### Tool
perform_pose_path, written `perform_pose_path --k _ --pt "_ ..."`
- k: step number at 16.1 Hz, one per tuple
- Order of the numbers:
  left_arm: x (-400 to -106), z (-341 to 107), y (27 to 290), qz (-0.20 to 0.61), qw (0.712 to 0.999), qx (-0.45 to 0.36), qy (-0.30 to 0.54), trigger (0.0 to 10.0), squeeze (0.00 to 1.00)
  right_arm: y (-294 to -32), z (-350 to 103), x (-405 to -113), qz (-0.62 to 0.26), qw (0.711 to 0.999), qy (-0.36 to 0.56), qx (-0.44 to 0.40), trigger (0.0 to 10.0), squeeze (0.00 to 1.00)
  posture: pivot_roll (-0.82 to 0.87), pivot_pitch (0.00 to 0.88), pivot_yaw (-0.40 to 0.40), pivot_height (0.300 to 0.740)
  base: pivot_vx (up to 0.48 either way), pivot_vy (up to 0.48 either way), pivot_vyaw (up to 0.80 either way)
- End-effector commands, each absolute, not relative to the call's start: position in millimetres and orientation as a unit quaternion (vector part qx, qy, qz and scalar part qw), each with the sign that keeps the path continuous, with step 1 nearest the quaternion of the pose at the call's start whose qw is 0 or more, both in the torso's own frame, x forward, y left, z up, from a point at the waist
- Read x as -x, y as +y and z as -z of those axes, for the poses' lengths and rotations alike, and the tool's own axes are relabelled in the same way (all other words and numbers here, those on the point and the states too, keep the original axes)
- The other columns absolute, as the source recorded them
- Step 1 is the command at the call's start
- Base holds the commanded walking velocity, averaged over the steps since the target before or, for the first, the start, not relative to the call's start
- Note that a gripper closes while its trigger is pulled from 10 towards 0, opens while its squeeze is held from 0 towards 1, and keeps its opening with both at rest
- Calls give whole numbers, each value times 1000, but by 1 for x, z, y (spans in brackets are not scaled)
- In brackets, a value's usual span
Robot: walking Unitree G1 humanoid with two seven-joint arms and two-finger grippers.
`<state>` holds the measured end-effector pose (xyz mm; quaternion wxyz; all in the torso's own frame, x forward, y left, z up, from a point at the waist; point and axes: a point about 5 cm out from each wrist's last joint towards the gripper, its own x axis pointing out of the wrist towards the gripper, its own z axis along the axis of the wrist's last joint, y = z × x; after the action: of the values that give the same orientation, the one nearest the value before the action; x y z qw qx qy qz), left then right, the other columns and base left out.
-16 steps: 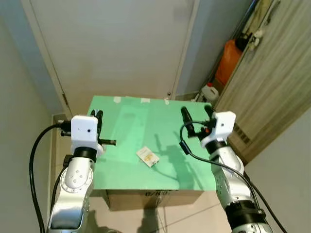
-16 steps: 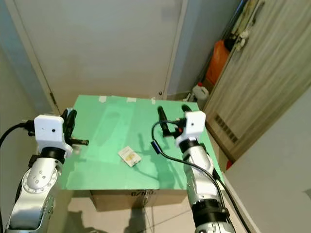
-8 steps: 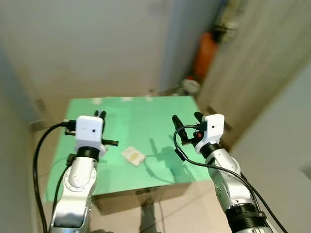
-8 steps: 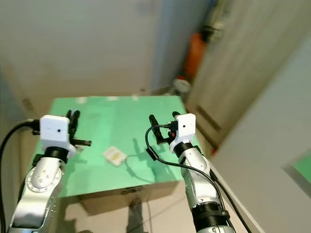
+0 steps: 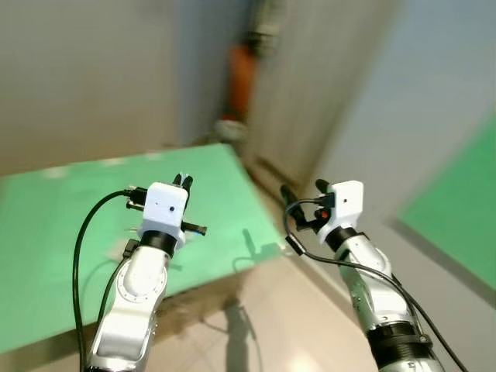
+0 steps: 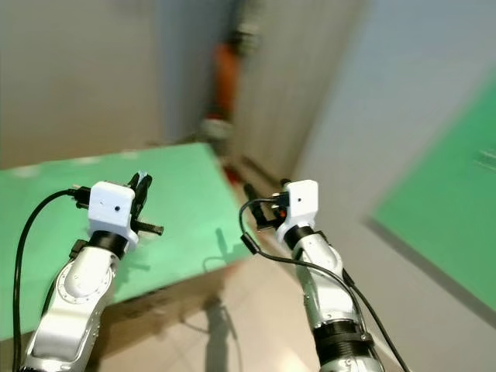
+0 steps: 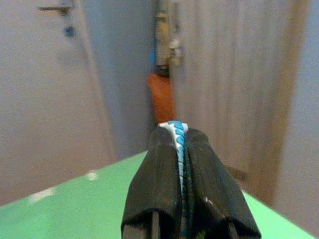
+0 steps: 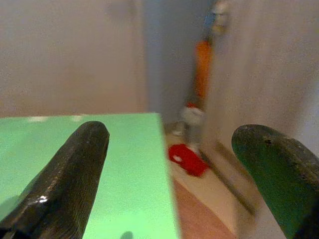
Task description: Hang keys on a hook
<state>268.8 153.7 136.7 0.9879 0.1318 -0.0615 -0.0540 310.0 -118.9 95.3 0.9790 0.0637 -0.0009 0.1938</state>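
My left gripper (image 5: 184,180) is raised over the green table (image 5: 62,232) and is shut on a thin blue-and-white strap (image 7: 176,128) that shows between its two black fingers in the left wrist view; whether keys hang from it cannot be seen. My right gripper (image 5: 304,188) is held up past the table's right edge, above the floor, with its fingers wide apart and nothing between them. The eye views are blurred.
An orange container (image 5: 240,66) and a white jug (image 8: 192,117) stand in the far corner beside a wooden panel wall (image 7: 234,74). Something red (image 8: 187,158) lies on the floor there. A green panel (image 5: 457,201) is on the right wall. Tiled floor (image 5: 263,325) lies right of the table.
The whole picture has swung to the right, so the table now sits at the left and the right wall has come into view. Both arms have moved.
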Motion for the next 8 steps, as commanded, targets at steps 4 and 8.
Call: perform_pose_path --k 4,8 --pt "-272 -140 155 64 987 -128 -69 0 0 -121 -95 -311 -194 979 3 -60 10000 0 85 0 -79 740 0 -480 -692" --pt "-279 -141 163 53 989 -122 -66 0 0 -121 -94 -310 -191 980 7 -63 10000 0 81 0 -73 740 0 -360 -666"
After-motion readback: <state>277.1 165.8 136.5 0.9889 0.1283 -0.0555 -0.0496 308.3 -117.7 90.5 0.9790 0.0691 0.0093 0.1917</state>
